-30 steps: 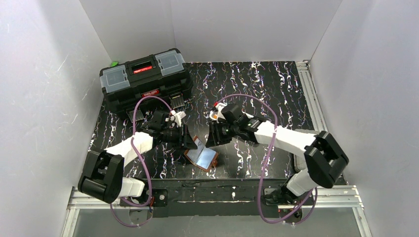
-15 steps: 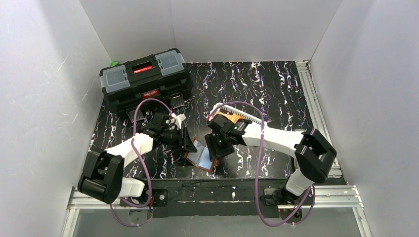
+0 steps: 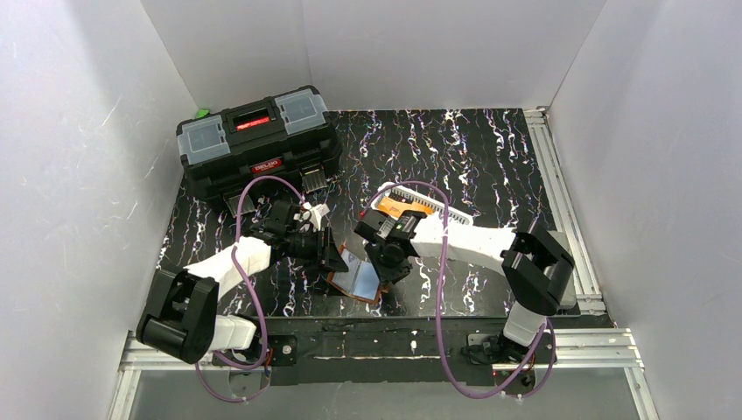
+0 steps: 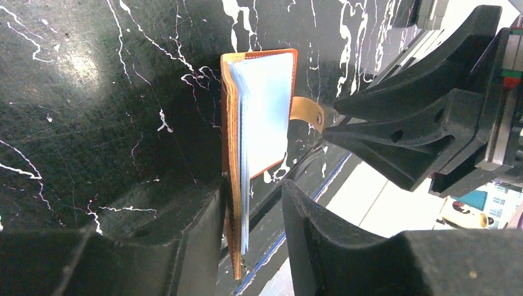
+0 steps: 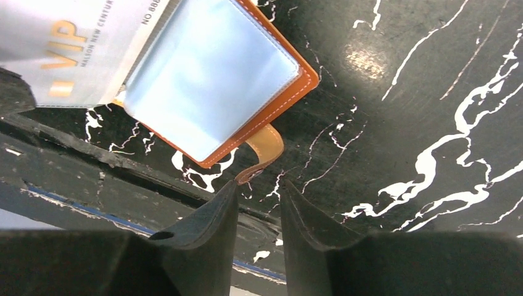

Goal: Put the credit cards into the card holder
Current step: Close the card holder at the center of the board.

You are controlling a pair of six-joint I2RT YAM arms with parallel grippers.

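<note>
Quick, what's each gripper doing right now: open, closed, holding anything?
Left gripper: open, the card holder cover standing between its fingers, not clamped.
Right gripper: slightly open, empty, tips at the snap tab.

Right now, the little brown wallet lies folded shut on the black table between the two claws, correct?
Not shut. The card holder lies open on the black table between the left gripper and the right gripper, clear sleeves exposed and snap tab unfastened. The right wrist view shows it plainly.
</note>
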